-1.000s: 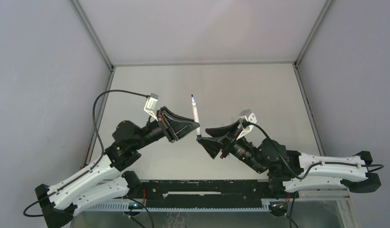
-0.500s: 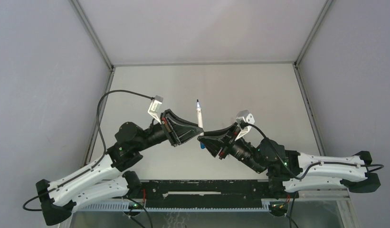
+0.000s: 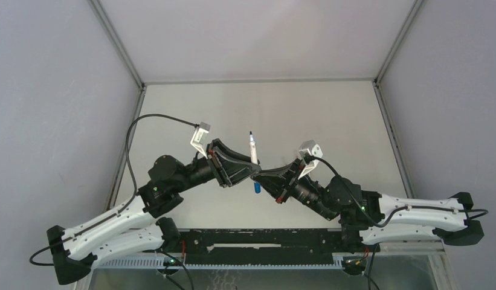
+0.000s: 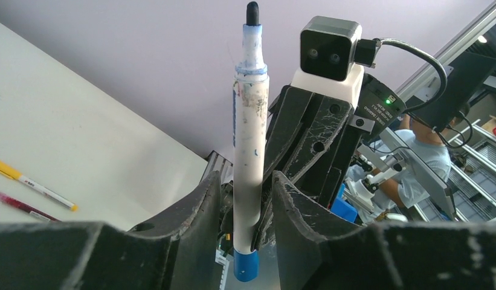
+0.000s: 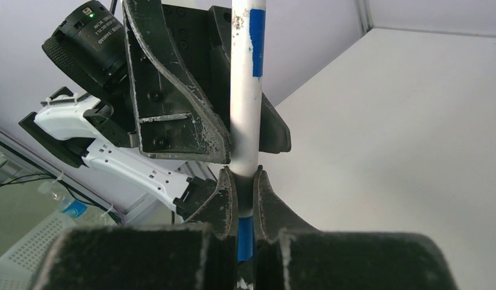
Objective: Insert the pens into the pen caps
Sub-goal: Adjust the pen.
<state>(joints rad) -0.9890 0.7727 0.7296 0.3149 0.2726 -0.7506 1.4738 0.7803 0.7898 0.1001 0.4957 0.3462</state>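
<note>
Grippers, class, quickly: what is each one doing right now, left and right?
Left gripper: open, loose around the pen, a slight gap each side.
Right gripper: closed on the same pen near its blue end.

White pen, smudged blue and tipped black beyond the black left gripper, ends solid blue out past its fingers. Left of that claw: a yellow-ended pen and a red pen on an off-white table.

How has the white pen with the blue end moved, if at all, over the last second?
Yes. The white blue-ended pen has slid toward the black rail at the table's near edge, and slightly to the right.
</note>
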